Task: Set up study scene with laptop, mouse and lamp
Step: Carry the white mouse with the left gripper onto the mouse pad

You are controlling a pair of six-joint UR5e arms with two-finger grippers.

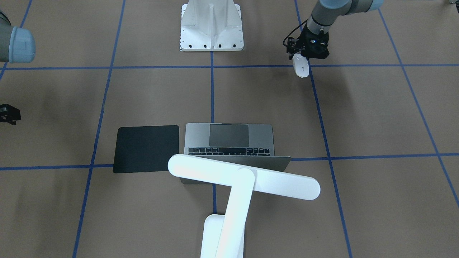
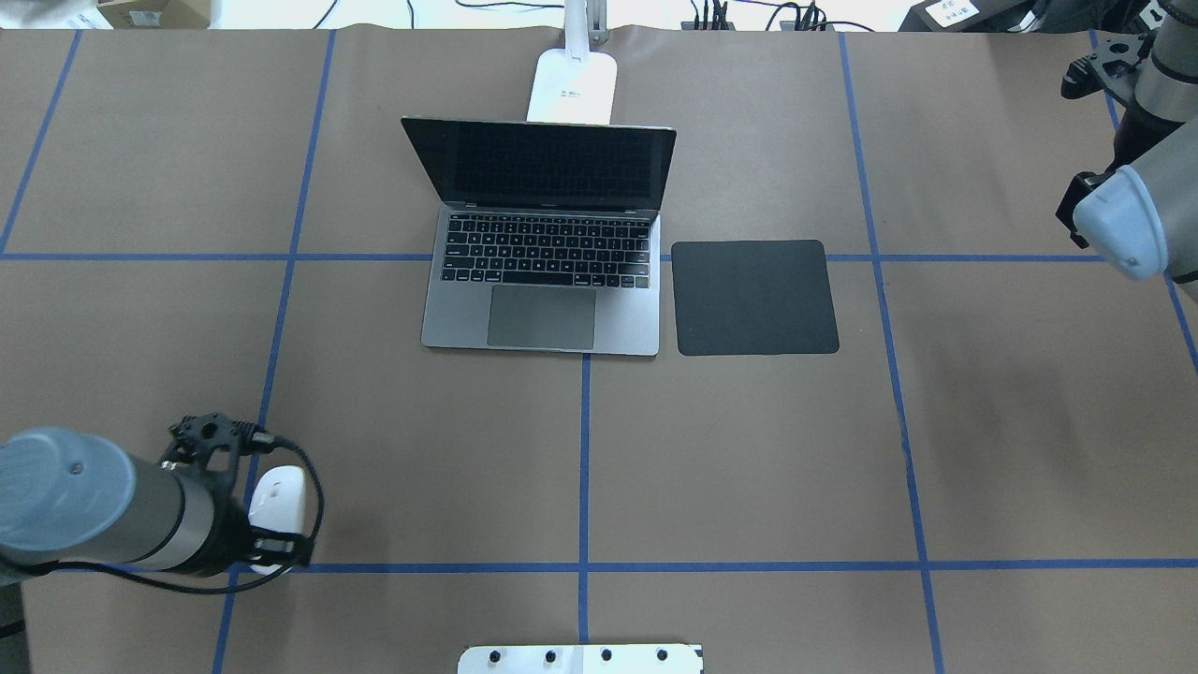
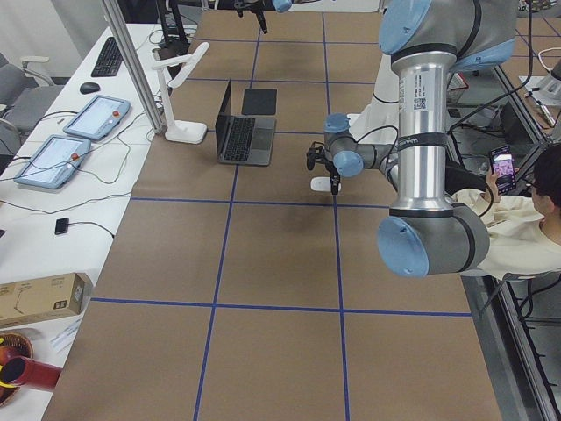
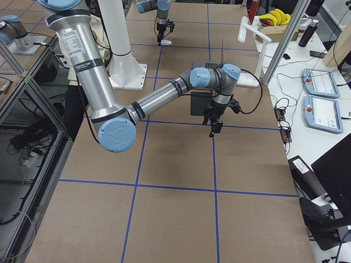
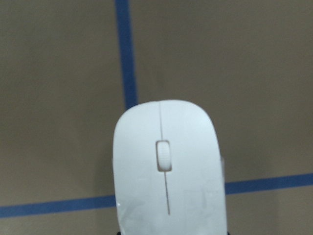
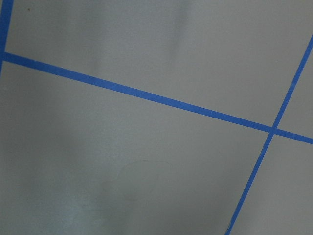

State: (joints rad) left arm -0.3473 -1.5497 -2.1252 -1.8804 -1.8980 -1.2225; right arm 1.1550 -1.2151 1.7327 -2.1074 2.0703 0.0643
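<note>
"What have you got between your fingers?"

"My left gripper (image 1: 307, 53) is clamped on the rear end of the mouse (image 2: 278, 499). Its rounded nose and scroll wheel stick out ahead of my fingers, pointing away from my base. It hangs clear above the table (image 2: 749, 449). It is over a crossing of the blue tape lines (image 2: 749, 565), on my left and near my own edge."

"And the other hand?"

"My right gripper (image 4: 212, 129) points down over the brown paper out on my right. Its wrist camera sees only paper and tape, but those fingers are wide apart."

"Where is everything else?"

"The laptop (image 2: 543, 281) is open in the middle of the table, with its screen dark and its keyboard toward me, well apart from the mouse. A black mat (image 2: 754, 297) lies flat just beside it on my right. The lamp (image 1: 244, 177) stands with its flat base just behind the lid. A white pedestal (image 1: 211, 27) sits at my edge of the table."
</note>
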